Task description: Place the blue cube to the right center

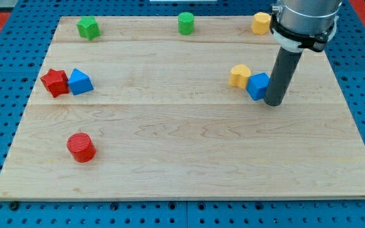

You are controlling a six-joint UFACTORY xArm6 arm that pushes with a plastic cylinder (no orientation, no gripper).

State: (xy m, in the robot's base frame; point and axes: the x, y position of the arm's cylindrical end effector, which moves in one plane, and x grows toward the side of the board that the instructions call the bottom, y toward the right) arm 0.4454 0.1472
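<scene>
My tip (274,103) – bare rod end, nothing to open or close, holding nothing; it only pushes. It stands on the board (189,164), pressed against or just beside the right face of the blue cube (258,86); actual contact can't be confirmed from this view

Blue cube: right half of the board, roughly mid-height, a yellow block (239,75) (rounded, heart-like) touching its left side. The target, right centre, lies further toward the view's right edge

Judgement: tip is on the wrong side. Pushing from here sends the cube left, into the yellow block. Better to swing round the cube, probably below it where the board is open, come in on its left face, then push straight right

Watch points:
- gap between cube and yellow block is nil; entering there risks dragging the yellow one along. Approach from lower left, nudge the cube clear first
- push through the cube's middle, or it spins off the rod
- stop short of the board's right edge

Elsewhere, well apart: blue triangular block (80,82) touching red block (55,82) at left, red cylinder (80,147), two green blocks (88,28) (185,23), another yellow block (262,23) at top
</scene>
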